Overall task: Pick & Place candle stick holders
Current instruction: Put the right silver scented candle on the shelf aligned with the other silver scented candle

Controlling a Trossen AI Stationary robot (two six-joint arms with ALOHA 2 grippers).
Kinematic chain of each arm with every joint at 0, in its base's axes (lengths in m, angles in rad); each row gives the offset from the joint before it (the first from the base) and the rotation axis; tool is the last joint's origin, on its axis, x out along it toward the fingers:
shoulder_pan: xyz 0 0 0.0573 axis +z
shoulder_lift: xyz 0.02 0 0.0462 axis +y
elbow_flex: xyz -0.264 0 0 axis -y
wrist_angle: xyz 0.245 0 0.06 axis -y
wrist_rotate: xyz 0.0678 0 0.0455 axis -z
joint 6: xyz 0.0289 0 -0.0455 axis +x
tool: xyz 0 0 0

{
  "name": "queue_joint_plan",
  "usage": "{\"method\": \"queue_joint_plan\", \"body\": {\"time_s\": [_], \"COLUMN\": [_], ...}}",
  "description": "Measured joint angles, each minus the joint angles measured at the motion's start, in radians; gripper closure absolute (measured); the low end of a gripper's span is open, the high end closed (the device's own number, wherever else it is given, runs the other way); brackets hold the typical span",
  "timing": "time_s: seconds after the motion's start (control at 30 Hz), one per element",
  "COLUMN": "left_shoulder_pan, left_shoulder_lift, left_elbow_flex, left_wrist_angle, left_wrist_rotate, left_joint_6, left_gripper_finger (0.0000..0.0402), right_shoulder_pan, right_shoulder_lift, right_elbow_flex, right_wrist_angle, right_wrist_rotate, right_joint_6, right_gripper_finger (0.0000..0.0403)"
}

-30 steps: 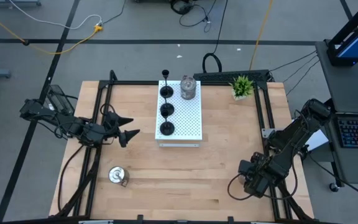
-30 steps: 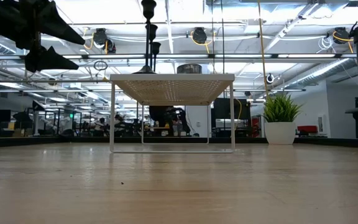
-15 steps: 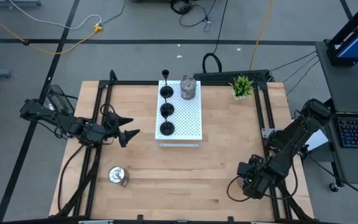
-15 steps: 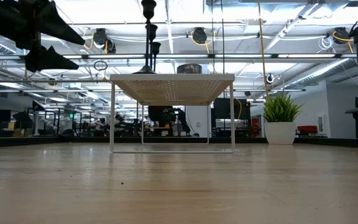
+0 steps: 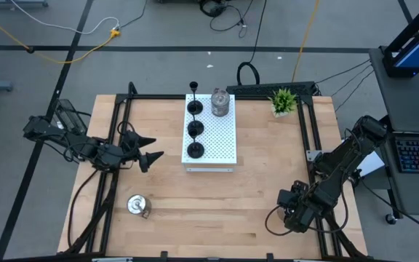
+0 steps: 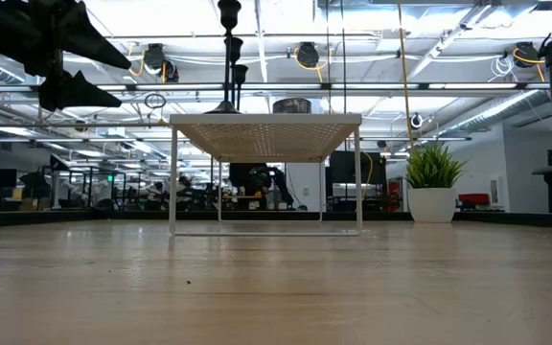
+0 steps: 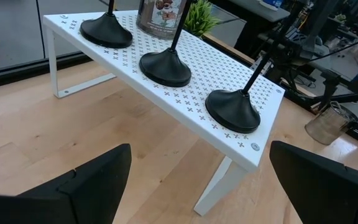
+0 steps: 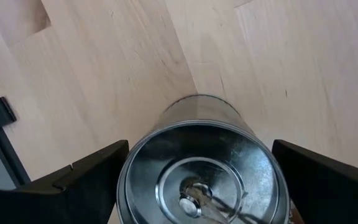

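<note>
Three black candle stick holders [image 5: 195,129] stand in a row on their round bases on the white perforated board [image 5: 224,142]. A silver tin can [image 5: 220,102] stands beside them at the board's far end. Another silver can [image 5: 137,205] rests on the table near the front left. A third silver can [image 8: 204,171] stands upright on the wood under my right gripper [image 5: 291,211]. That gripper points down, open, with a finger on either side of the can and above it. My left gripper [image 5: 157,148] hovers open left of the board, its fingers facing it.
A small green potted plant [image 5: 283,100] stands at the far right corner. The board stands on thin legs [image 6: 173,182], raised above the table. Black frame rails [image 5: 115,138] run along the table's left and right sides. Bare wood lies between the board and the front edge.
</note>
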Motion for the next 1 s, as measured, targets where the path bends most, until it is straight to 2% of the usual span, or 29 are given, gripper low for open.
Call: {"method": "queue_joint_plan", "body": {"time_s": [0.23, 0.5, 1.0], "left_shoulder_pan": [0.0, 0.0, 0.0], "left_shoulder_lift": [0.0, 0.0, 0.0], "left_elbow_flex": [0.0, 0.0, 0.0], "left_wrist_angle": [0.0, 0.0, 0.008], "left_wrist_rotate": [0.0, 0.0, 0.0], "left_joint_6": [-0.001, -0.004, -0.011], "left_gripper_finger": [0.0011, 0.0011, 0.0011], "right_shoulder_pan": [0.0, 0.001, -0.013], "right_shoulder_lift": [0.0, 0.001, 0.001], "right_elbow_flex": [0.0, -0.001, -0.103], "right_wrist_angle": [-0.004, -0.025, 0.052], "right_wrist_rotate": [-0.001, -0.051, -0.054], "right_joint_6": [-0.015, -0.062, -0.075], "right_gripper_finger": [0.0016, 0.0016, 0.0016]}}
